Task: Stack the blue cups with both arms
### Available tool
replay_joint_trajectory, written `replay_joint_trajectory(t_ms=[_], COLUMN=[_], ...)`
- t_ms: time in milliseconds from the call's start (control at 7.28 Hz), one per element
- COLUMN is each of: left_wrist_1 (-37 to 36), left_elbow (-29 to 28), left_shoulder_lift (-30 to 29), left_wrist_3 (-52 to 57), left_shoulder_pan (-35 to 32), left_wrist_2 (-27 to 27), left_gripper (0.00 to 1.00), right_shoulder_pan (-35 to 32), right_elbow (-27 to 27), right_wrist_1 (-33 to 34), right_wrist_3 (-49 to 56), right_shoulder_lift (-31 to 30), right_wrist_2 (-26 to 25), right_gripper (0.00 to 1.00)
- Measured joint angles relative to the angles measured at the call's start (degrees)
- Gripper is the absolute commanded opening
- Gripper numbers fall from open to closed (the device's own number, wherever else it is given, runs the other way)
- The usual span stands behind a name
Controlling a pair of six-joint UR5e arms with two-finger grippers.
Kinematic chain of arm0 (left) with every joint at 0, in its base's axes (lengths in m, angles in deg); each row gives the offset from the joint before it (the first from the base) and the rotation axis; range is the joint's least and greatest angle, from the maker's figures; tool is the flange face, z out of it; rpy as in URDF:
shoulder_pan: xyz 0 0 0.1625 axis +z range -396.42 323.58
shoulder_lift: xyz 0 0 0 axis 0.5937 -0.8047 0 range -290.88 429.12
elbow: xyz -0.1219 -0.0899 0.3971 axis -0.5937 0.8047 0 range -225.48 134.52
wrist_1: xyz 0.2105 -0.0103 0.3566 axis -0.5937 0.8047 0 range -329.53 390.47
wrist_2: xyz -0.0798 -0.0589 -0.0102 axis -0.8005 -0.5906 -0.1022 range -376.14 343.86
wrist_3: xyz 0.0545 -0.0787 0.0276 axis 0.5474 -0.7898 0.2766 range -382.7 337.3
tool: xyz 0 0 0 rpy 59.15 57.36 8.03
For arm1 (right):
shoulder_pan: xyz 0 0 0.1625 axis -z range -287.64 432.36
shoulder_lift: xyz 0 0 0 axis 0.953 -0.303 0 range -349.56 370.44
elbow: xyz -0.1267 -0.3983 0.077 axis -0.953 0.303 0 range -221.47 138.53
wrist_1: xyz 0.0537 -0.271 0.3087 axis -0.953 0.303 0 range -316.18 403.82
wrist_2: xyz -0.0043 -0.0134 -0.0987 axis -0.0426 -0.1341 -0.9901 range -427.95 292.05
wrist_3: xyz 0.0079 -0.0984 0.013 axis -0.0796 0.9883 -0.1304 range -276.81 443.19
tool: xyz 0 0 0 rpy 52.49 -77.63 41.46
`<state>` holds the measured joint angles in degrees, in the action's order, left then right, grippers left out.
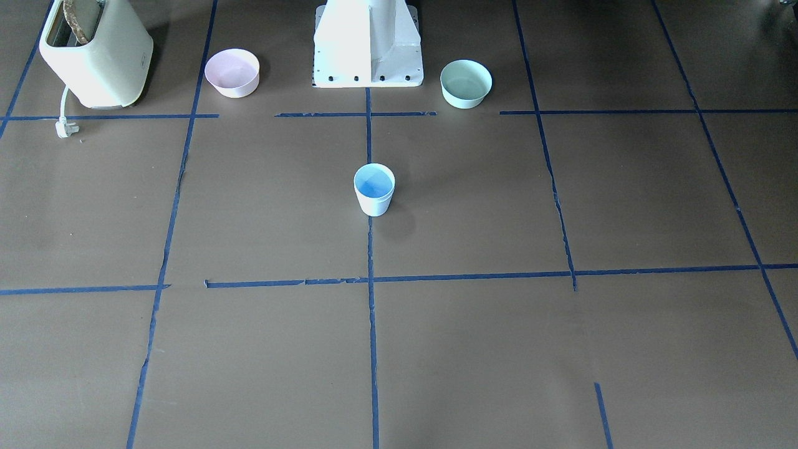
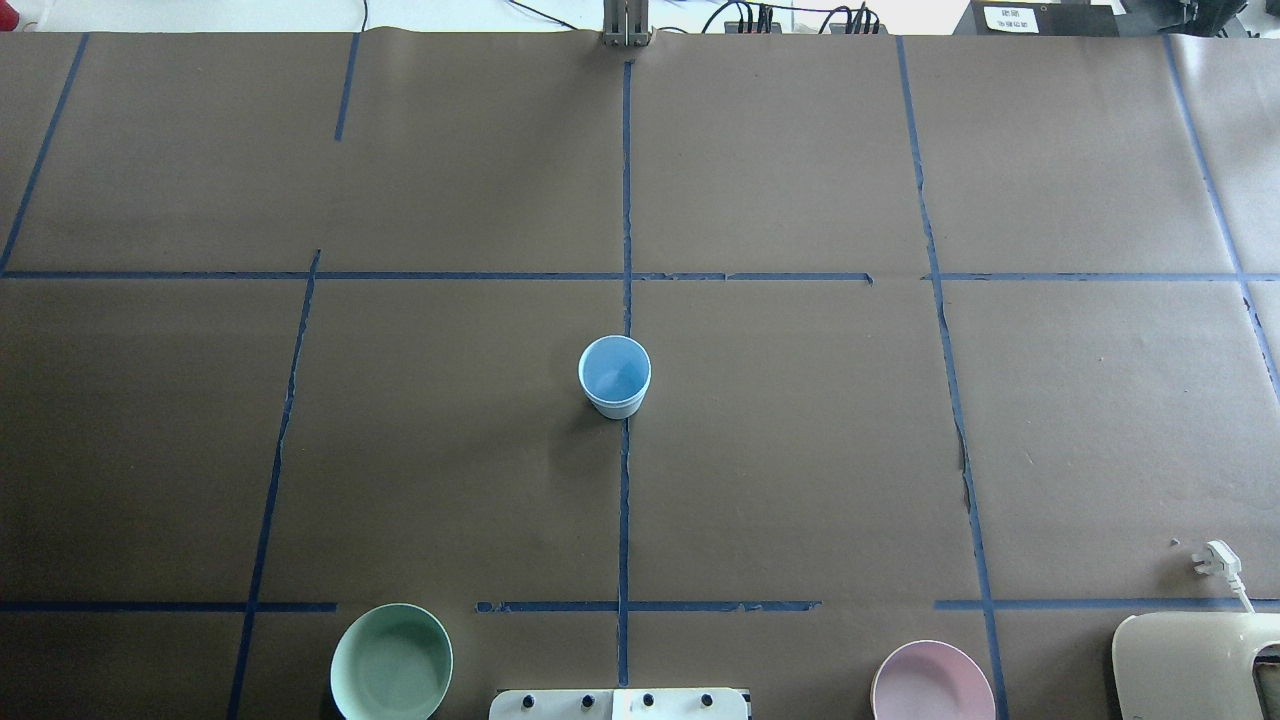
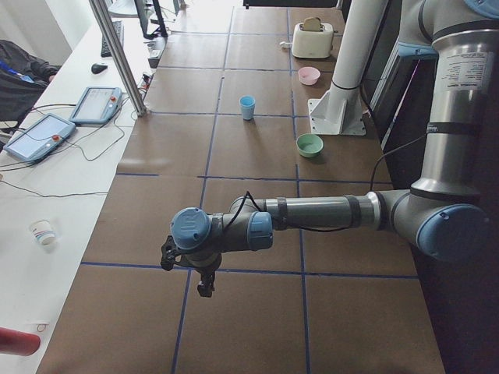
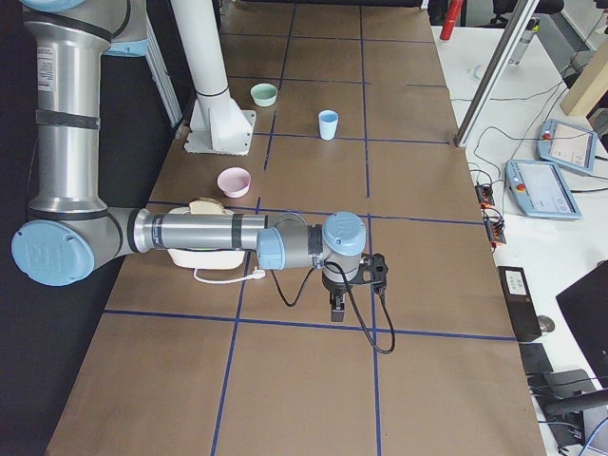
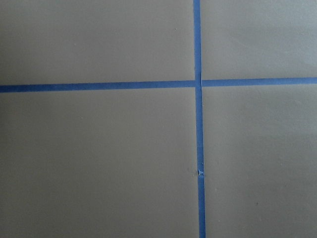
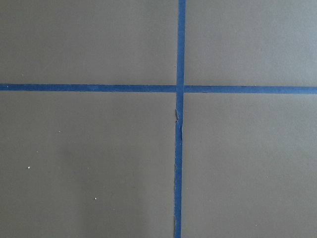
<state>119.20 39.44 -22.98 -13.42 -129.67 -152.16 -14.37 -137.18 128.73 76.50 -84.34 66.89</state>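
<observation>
One blue cup (image 1: 374,190) stands upright at the table's centre on the middle tape line, and also shows in the overhead view (image 2: 614,377), exterior left view (image 3: 247,107) and exterior right view (image 4: 328,124). A line rings its wall below the rim; I cannot tell whether a second cup is nested in it. No separate second cup shows. My left gripper (image 3: 205,290) hangs far off toward the table's left end, my right gripper (image 4: 336,312) toward the right end. Both show only in the side views, and they are open. Both wrist views show only brown paper and tape.
A pink bowl (image 1: 232,73) and a mint-green bowl (image 1: 466,83) flank the white pedestal (image 1: 368,50). A cream toaster (image 1: 93,53) with a loose plug (image 1: 64,128) stands beyond the pink bowl. A side bench with tablets (image 3: 39,136) runs along the far edge.
</observation>
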Motion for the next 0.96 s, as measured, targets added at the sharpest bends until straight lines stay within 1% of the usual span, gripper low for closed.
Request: replay_joint_trajectory(t_ms=[137,412,687,962], left_wrist_1=[0.7,1.1,1.2,1.2], left_elbow=[0.0,0.0,-0.1,-0.2], left_shoulder_lift=[0.0,0.0,0.0,0.0], left_wrist_3=[-0.1,-0.2,-0.2,-0.2], left_shoulder_pan=[0.0,0.1,0.1,0.1], left_wrist_2=[1.2,1.8,1.9,1.9], left_gripper=[1.0,1.0,1.0,1.0], right_shoulder_pan=[-1.2,-3.3,-3.9,-4.7], right_elbow=[0.3,0.7,1.7,2.1], right_wrist_1=[0.1,0.3,0.8,3.3], right_wrist_3=[0.0,0.2,0.3,0.5], right_shoulder_lift=[0.0,-0.1,0.0,0.5], right_wrist_2=[1.0,2.9,3.1,3.0], right_gripper=[1.0,1.0,1.0,1.0])
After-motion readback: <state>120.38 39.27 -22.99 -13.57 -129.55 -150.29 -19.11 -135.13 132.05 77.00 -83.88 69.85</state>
